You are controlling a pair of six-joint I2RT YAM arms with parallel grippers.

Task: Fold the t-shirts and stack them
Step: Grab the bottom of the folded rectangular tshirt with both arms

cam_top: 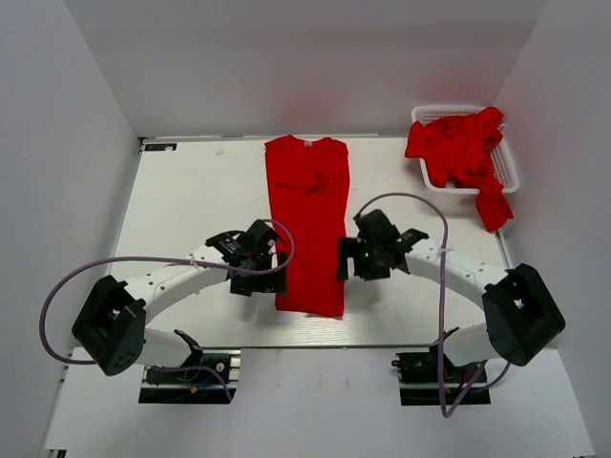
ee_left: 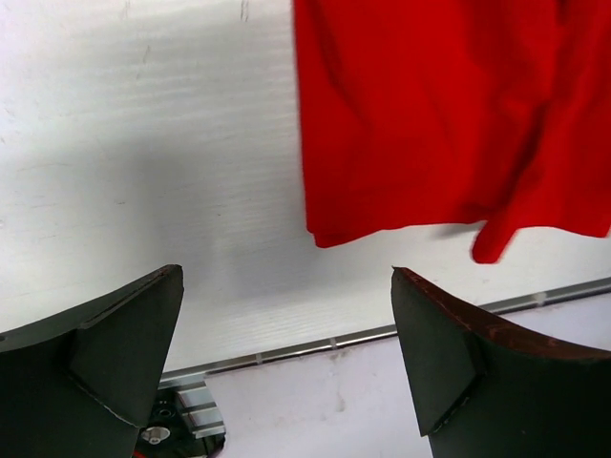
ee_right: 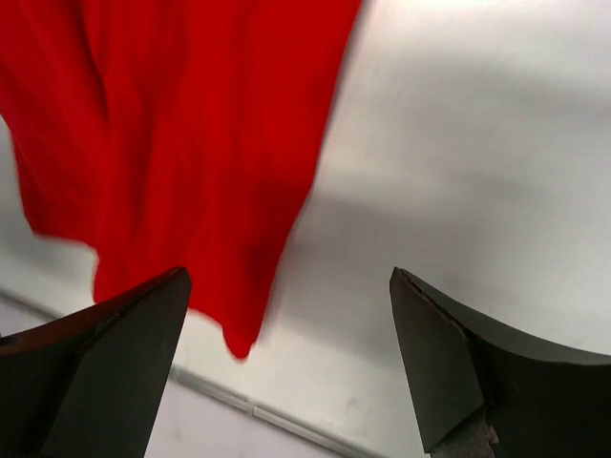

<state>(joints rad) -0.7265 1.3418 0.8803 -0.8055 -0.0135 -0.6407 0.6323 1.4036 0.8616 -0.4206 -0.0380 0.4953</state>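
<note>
One red t-shirt [cam_top: 307, 219] lies flat on the table as a long narrow strip, sleeves folded in, collar at the far end. Its near hem shows in the left wrist view [ee_left: 430, 124] and the right wrist view [ee_right: 181, 143]. My left gripper [cam_top: 270, 270] hovers at the strip's left edge near the hem, open and holding nothing [ee_left: 286, 315]. On the strip's right edge my right gripper [cam_top: 349, 260] stands open too, nothing between its fingers [ee_right: 286, 324]. More red t-shirts [cam_top: 458, 148] are heaped in the basket, one hanging over its near rim.
The white lattice basket [cam_top: 506, 170] sits at the table's far right corner. The table's near edge with its metal rail [ee_left: 315, 348] runs just below the shirt's hem. White walls close in the left, far and right sides.
</note>
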